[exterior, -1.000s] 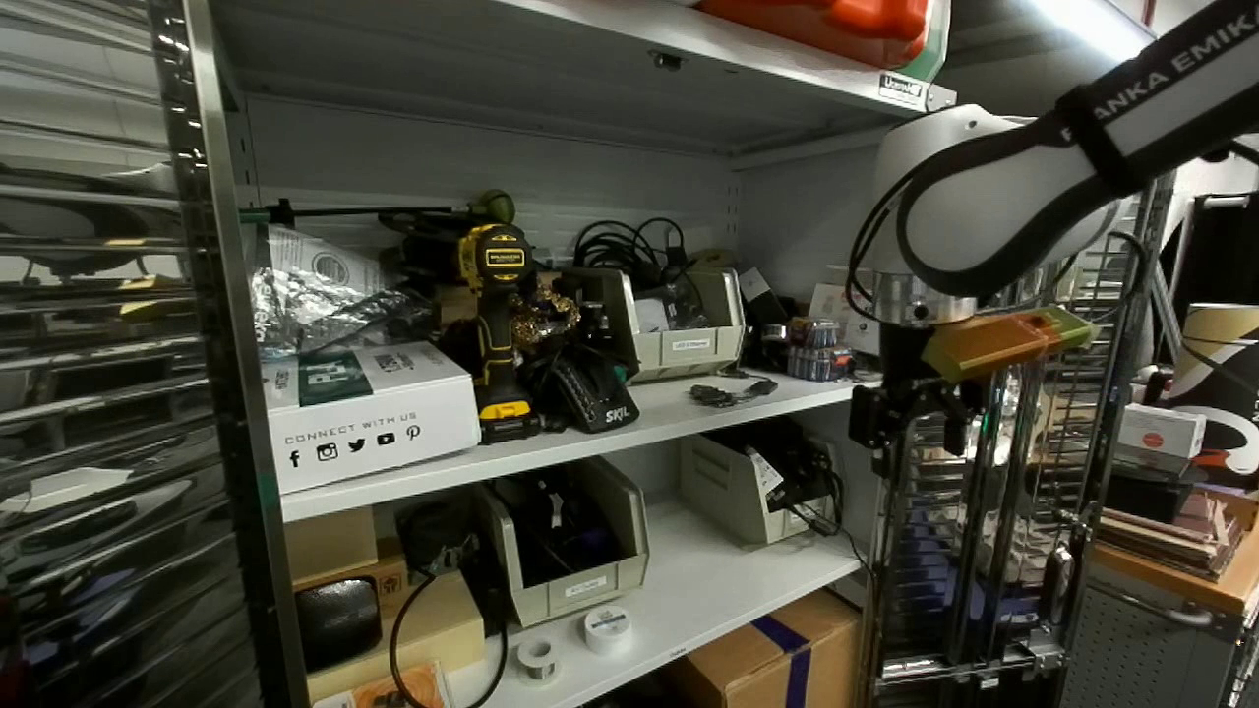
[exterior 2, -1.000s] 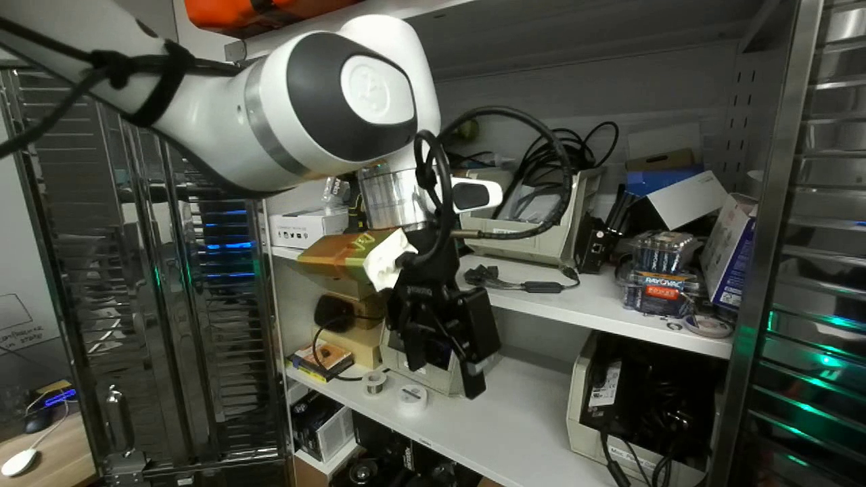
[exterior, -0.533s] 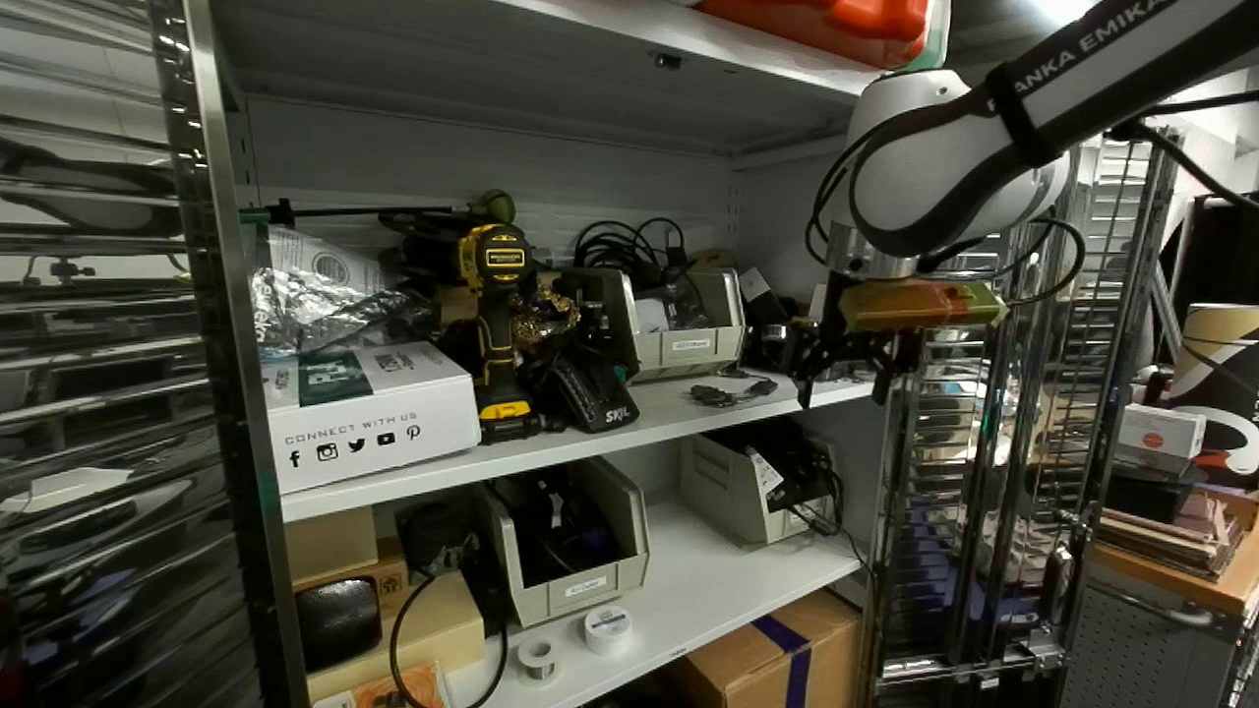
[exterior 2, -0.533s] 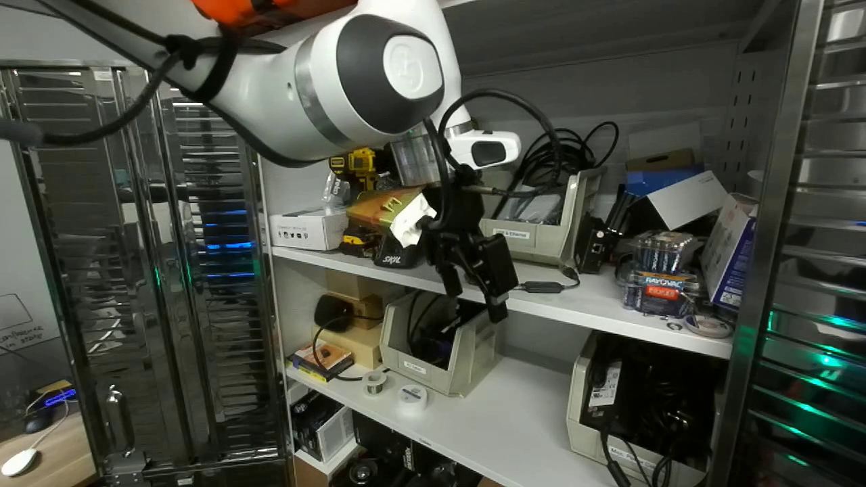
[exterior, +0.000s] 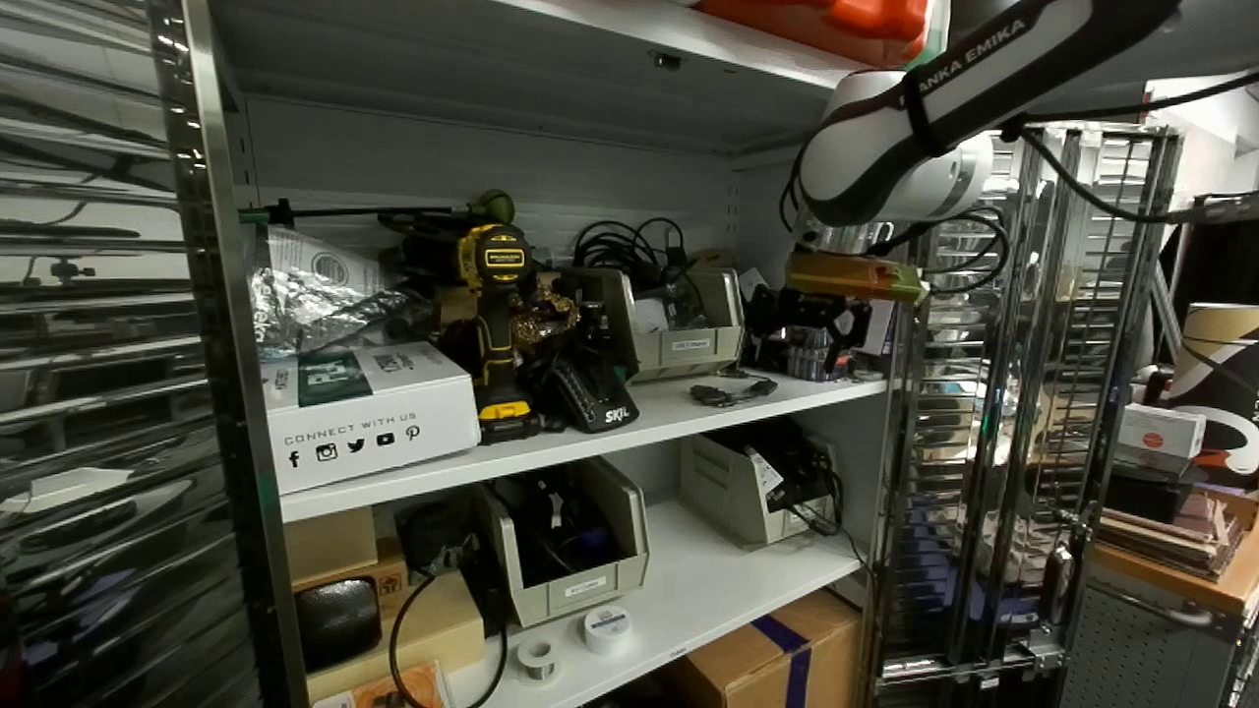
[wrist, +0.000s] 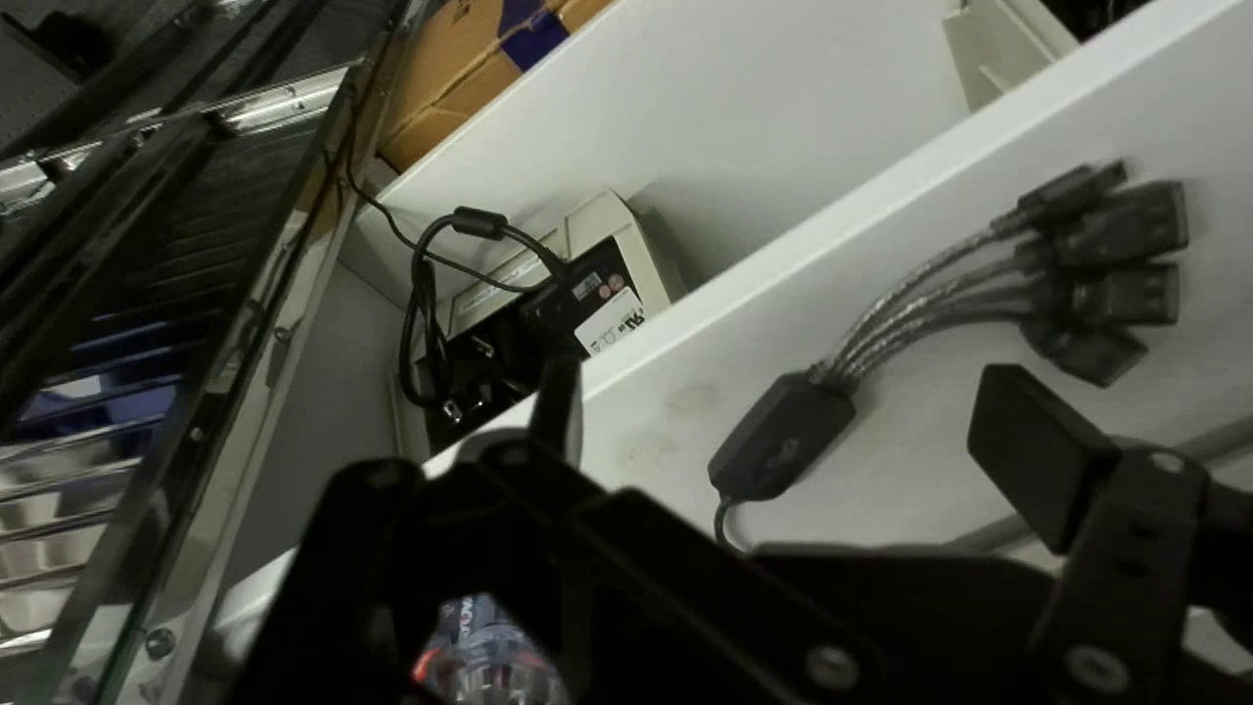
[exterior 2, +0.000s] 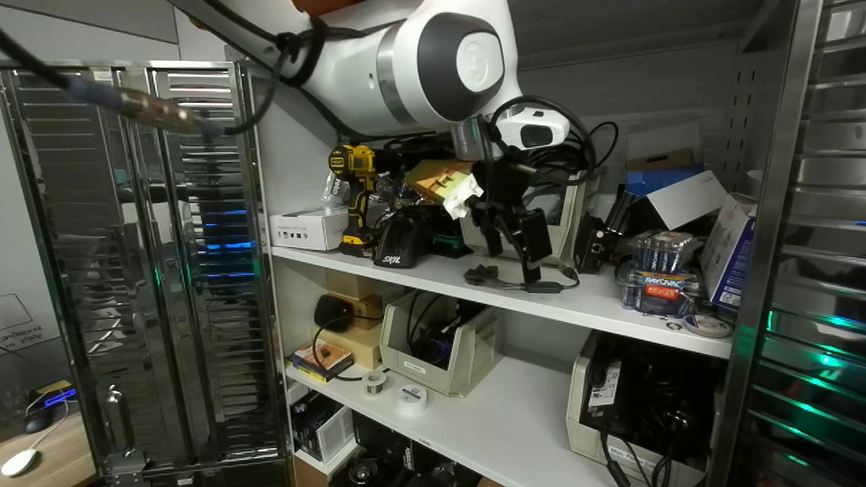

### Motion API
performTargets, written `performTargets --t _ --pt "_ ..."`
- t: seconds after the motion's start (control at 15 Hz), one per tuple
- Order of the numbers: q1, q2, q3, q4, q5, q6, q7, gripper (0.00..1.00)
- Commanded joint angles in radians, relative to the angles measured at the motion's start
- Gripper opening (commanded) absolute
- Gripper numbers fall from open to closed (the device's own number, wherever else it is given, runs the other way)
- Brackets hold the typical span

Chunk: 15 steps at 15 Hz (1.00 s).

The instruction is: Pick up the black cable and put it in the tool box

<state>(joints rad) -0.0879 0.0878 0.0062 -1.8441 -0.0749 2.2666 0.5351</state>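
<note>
Drill (exterior: 497, 324): placed to the left of the grey bin (exterior: 679, 363), on the upper shelf (exterior: 664, 403).
Grey bin: possibly the tool box of the task; this cannot be told with certainty.
Black cable (wrist: 886, 323): laid on the upper shelf, just in front of the grey bin. Its long axis is directed roughly along the shelf edge, from the dark block (wrist: 783, 438) to the connectors (wrist: 1136, 225).
Gripper (wrist: 791, 406): held in front of the grey bin, higher than the black cable and apart from it. The fingers (wrist: 1038, 455) are spread, and nothing is grasped.
Gripper to cable: a descent seems to be required. In the wrist view the cable's axis is slanted to the line between the fingertips, so a turn of the wrist may be needed first.
Batteries (exterior 2: 659, 277): placed to the right of the grey bin.
</note>
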Motion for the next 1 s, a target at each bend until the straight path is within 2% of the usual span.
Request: performTargets --t 0.0,0.53,0.93 --pt "0.032 0.158 -0.033 0.229 0.01 -0.066 0.042 1.0" --pt "0.064 0.377 -0.075 0.53 0.014 -0.259 0.055 1.0" --pt "0.068 0.491 -0.095 0.683 0.018 -0.414 0.055 1.0"
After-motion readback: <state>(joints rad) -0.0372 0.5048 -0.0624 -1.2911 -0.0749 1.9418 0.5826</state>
